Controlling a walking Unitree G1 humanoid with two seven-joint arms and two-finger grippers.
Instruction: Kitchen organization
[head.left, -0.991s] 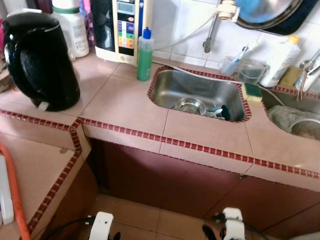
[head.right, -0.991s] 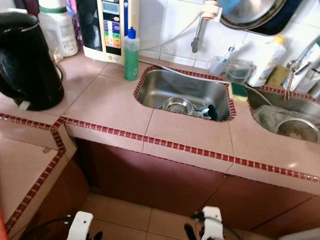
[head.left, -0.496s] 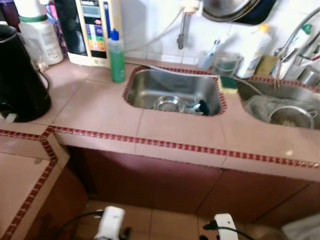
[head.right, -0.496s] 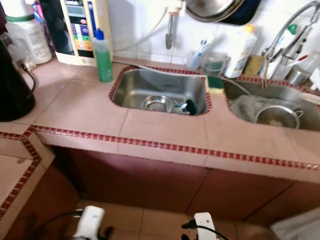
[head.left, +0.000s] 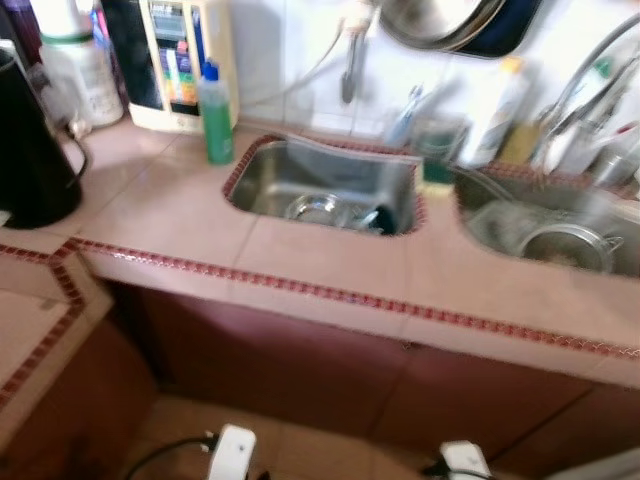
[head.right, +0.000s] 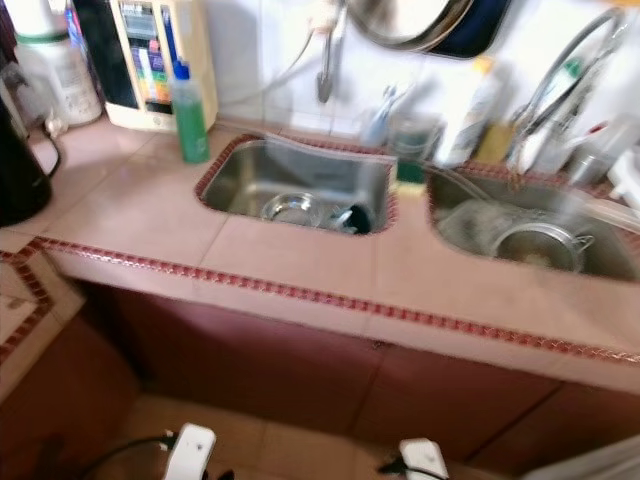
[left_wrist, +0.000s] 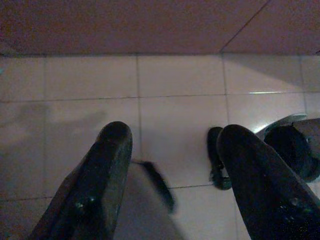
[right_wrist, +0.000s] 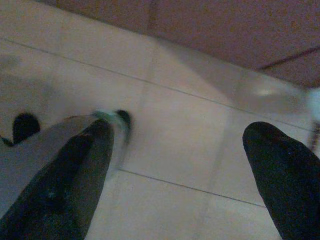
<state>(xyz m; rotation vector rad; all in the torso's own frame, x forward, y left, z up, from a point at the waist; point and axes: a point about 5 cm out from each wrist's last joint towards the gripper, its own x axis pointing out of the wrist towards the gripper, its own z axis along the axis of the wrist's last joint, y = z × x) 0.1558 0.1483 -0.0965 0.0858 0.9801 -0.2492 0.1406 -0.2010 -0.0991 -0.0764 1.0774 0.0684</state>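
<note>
We're looking down on a pink tiled counter edged with a dark red trim, turning a corner on the left, white wall tiles behind, and the whole picture a touch blurred. Below it, dark reddish cabinet fronts drop to a pale tiled floor. Set into the counter is a steel sink, with a metal bowl and something dark sitting in its basin. To the right, a second sink holds a metal strainer, a curved tap arching over it. On the far left, a black kettle; behind it a white jar and a white appliance with coloured buttons. A green bottle with a blue cap stands just beside the first sink's left rim. Both arms hang well above the floor: left gripper released, fingers spread wide, holding nothing; right gripper likewise parted and empty.
</note>
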